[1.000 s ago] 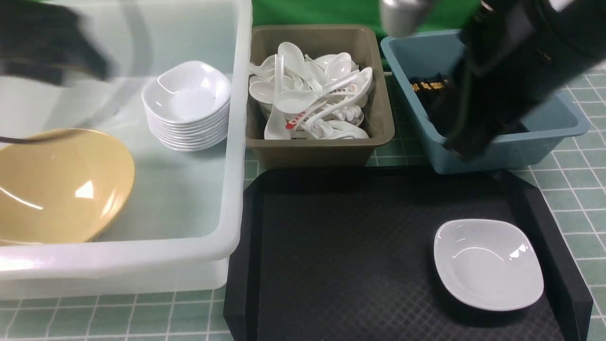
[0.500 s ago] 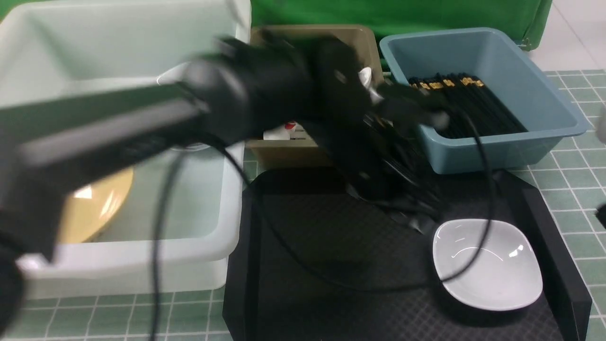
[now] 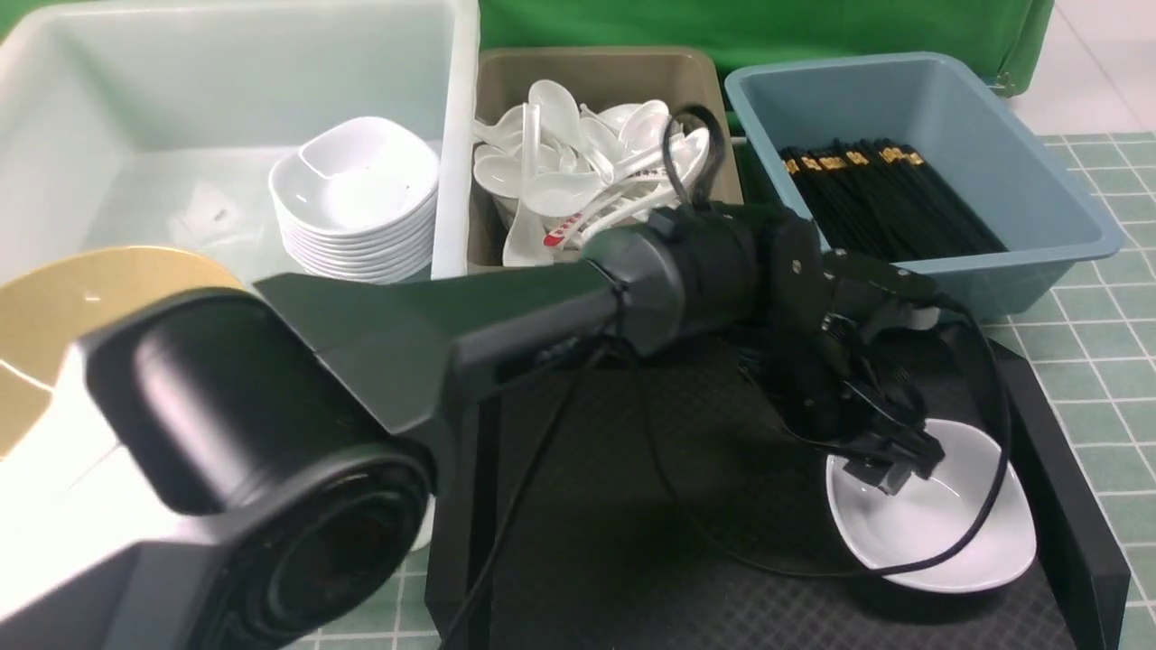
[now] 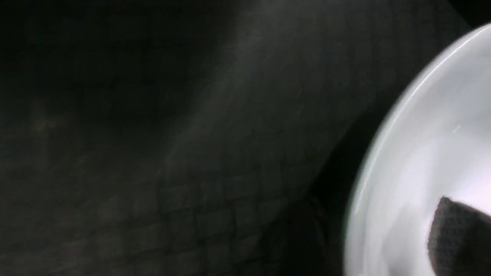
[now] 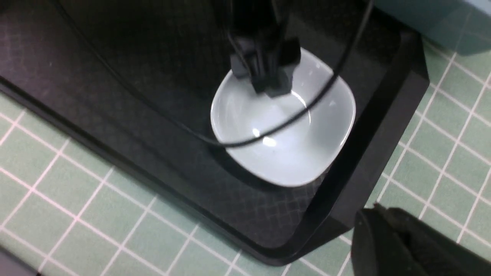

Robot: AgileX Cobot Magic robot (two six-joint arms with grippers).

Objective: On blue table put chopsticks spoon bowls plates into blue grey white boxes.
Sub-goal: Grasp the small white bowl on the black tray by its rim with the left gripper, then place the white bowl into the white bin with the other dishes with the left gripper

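Note:
A small white plate (image 3: pixel 948 533) (image 5: pixel 291 153) lies at the right end of the black tray (image 3: pixel 632 524). My left gripper (image 3: pixel 890 465) (image 5: pixel 264 78) reaches across and stands open astride the plate's far-left rim. One finger pad (image 4: pixel 460 237) is inside the plate (image 4: pixel 429 145); the other finger is hidden. My right gripper (image 5: pixel 378 212) is shut and empty, hovering over the blue table (image 5: pixel 76 191) off the tray's corner. The yellow bowl (image 3: pixel 54 298) and a stack of plates (image 3: pixel 357 194) sit in the white box (image 3: pixel 456 135). Spoons (image 3: pixel 578 176) fill the grey box (image 3: pixel 596 59); chopsticks (image 3: pixel 890 203) lie in the blue box (image 3: pixel 1030 213).
My left arm (image 3: pixel 406 334) crosses low over the white box's corner and the tray, and its cable (image 3: pixel 980 506) loops over the plate. The tray's raised rim (image 5: pixel 379 126) runs close behind the plate. Green cloth hangs behind the boxes.
My left arm swung from the white box across to the tray and came down on the plate's rim, its jaws narrowing. The right arm left the front view.

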